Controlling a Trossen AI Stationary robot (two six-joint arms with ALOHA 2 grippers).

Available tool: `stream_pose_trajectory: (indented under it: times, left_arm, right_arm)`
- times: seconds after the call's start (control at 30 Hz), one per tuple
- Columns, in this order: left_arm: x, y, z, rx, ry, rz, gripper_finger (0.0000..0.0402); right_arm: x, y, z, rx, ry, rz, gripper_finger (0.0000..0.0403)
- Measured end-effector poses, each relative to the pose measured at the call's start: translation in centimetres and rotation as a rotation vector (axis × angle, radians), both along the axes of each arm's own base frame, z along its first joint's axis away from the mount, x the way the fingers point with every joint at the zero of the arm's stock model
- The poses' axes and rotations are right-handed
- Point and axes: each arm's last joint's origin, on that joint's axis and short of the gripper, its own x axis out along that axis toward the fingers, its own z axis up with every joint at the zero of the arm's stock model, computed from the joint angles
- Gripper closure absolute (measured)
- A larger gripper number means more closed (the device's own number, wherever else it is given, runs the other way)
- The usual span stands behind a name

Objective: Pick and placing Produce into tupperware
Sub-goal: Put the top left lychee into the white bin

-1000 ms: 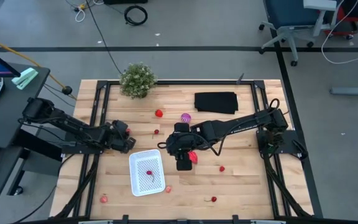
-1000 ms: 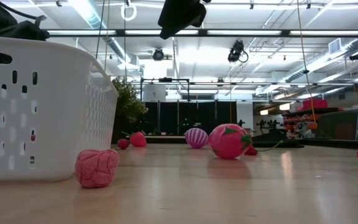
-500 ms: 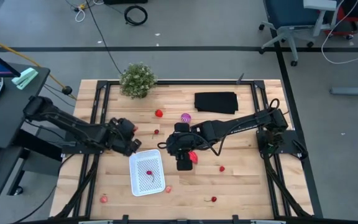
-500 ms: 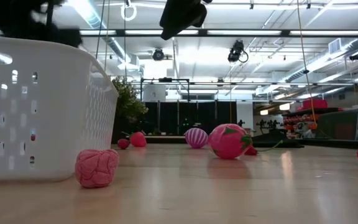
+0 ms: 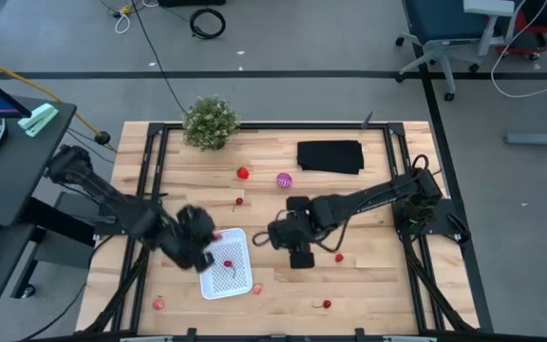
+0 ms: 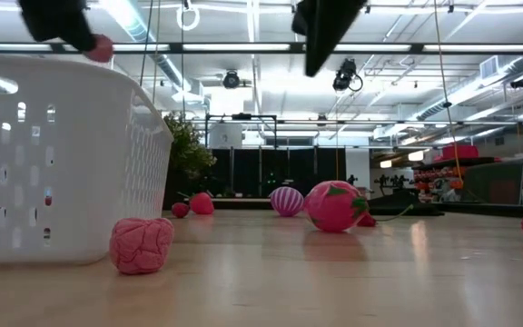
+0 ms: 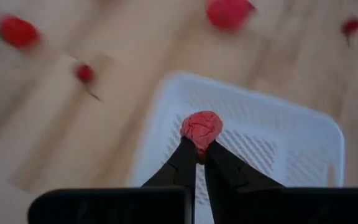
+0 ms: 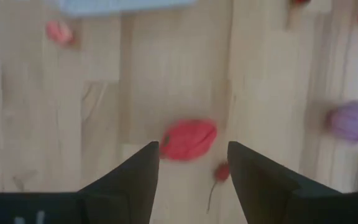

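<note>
Tupperware: the white tupperware (image 5: pixel 227 265) is set on the tabletop (image 5: pixel 378 285) toward the near edge, left of centre; one small red piece (image 5: pixel 228 264) is seen lying on its dotted base.
Left gripper: the left gripper (image 7: pixel 198 151) is held above the tupperware (image 7: pixel 278 146); its jaws are pinched together on a small pink-red berry (image 7: pixel 201 129), which is gripped at the very tips and is seen over the container's mesh floor.
Same berry, low view: the berry (image 6: pixel 100 48) is seen held above the white wall (image 6: pixel 71 163), clear of the rim.
Right gripper: the right gripper (image 8: pixel 193 155) is held over bare wood right of the tupperware, with its jaws standing apart and nothing between them.
Red oblong: the larger red oblong (image 8: pixel 189 139) is seen on the wood just ahead of the gap between the right jaws, untouched; a small stemmed red piece (image 8: pixel 221 170) lies close beside it.
Purple ball: the striped purple ball (image 5: pixel 284 180) is placed farther back on the tabletop, with a red piece (image 5: pixel 243 173) to its left.
Loose pieces: a pink lumpy piece (image 6: pixel 142 244) is seen resting against the outside foot of the tupperware; more red bits (image 5: pixel 327 304) are scattered near the front edge.
Other things: a bushy green plant (image 5: pixel 209 122) and a black cloth (image 5: pixel 330 157) are placed along the far edge.
</note>
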Motion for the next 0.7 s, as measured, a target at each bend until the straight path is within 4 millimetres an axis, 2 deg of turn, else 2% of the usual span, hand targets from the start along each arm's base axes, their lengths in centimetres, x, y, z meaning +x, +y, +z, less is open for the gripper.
stream_pose_trajectory:
  times: [0.2, 0.37, 0.5, 0.7]
  left_arm:
    - [1.7, -3.3, -4.8, -0.01, 0.161, -0.013, 0.0382]
    - [3.5, -4.9, -7.8, -0.057, 0.218, -0.061, 0.0339]
    - [4.4, -5.3, -8.5, -0.048, 0.203, -0.134, 0.03]
    - [4.7, -4.6, -7.5, -0.074, 0.166, -0.117, 0.0251]
  right_arm:
    - [-1.1, 3.2, 0.0, -0.071, -0.027, 0.054, 0.0203]
    - [-1.7, 5.0, 0.1, -0.128, -0.091, -0.021, 0.0203]
    - [-2.1, 5.9, 0.2, -0.147, -0.107, -0.029, 0.0203]
    - [-2.6, 6.9, 0.2, -0.152, -0.119, -0.027, 0.0203]
